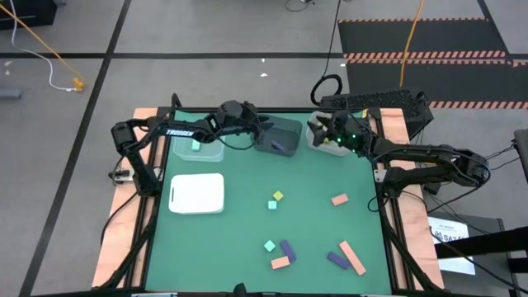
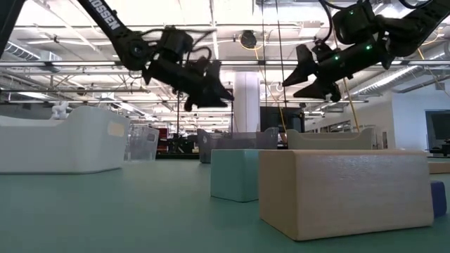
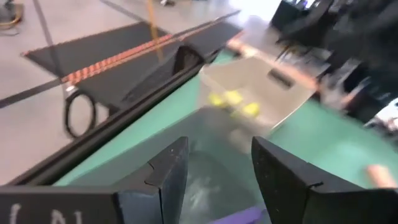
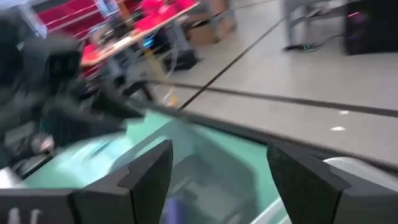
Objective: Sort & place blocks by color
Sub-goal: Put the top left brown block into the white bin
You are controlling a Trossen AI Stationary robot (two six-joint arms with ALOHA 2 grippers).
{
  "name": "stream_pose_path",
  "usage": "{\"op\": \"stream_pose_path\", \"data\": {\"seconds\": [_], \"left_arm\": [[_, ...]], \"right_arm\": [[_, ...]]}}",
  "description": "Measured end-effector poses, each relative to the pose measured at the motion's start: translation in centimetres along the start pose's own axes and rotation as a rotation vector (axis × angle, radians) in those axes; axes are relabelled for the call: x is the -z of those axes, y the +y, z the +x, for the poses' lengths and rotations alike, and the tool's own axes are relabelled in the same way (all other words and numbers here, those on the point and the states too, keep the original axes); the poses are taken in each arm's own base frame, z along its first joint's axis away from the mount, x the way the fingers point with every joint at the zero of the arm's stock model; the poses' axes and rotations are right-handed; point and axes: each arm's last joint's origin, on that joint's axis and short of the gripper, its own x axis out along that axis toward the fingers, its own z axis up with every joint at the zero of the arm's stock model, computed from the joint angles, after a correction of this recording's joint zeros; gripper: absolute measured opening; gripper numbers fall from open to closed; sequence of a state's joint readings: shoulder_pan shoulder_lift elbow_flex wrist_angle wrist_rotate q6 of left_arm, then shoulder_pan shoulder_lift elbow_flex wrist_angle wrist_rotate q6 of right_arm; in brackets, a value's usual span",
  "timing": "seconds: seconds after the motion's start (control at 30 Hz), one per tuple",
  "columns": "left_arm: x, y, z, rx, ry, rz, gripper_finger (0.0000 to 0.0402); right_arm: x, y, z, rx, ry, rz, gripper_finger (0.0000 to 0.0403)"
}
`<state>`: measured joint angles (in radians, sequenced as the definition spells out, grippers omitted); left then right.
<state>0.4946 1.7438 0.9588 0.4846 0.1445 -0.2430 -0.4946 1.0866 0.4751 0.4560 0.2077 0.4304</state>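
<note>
My left gripper (image 1: 262,128) hangs open over the dark bin (image 1: 278,139) at the table's far edge, with nothing between its fingers (image 3: 168,177). Under it, a purple piece (image 3: 239,216) lies in that bin. My right gripper (image 1: 316,130) hovers open and empty by the clear bin (image 3: 255,87), which holds yellow-green blocks (image 3: 233,99). Another clear bin (image 1: 198,147), far left, holds a mint block (image 1: 196,145). Loose blocks lie flat on the green table: yellow (image 1: 278,196), teal (image 1: 271,204), salmon (image 1: 339,199), and a near cluster with purple (image 1: 287,250) and salmon (image 1: 352,257) bars.
A tall-sided white bin stands at the table's left. The three other bins stand in a row along the far edge. In the low view a salmon block (image 2: 344,190) and a teal block (image 2: 235,174) stand close to the camera. Both arms hang above the table's far part.
</note>
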Motion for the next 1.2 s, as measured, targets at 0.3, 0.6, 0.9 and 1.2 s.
{"op": "stream_pose_path", "data": {"seconds": [0.3, 0.6, 0.9, 1.2], "left_arm": [[-4.6, -3.0, -4.1, 0.14, -0.135, -0.016, 0.0179], [-7.0, -7.2, -7.7, 0.265, -0.24, 0.023, 0.0179], [-6.3, -10.7, -8.6, 0.374, -0.194, 0.015, 0.0179], [-4.8, -13.1, -8.9, 0.439, -0.099, 0.006, 0.0179]], "right_arm": [[0.4, 2.4, -0.4, -0.14, 0.076, -0.11, 0.0254], [-2.1, 5.8, -0.7, -0.249, 0.071, -0.21, 0.0254], [-0.4, 8.1, -2.8, -0.264, 0.434, -0.386, 0.0254], [3.3, 8.0, -7.6, -0.282, 0.999, -0.543, 0.0254]]}}
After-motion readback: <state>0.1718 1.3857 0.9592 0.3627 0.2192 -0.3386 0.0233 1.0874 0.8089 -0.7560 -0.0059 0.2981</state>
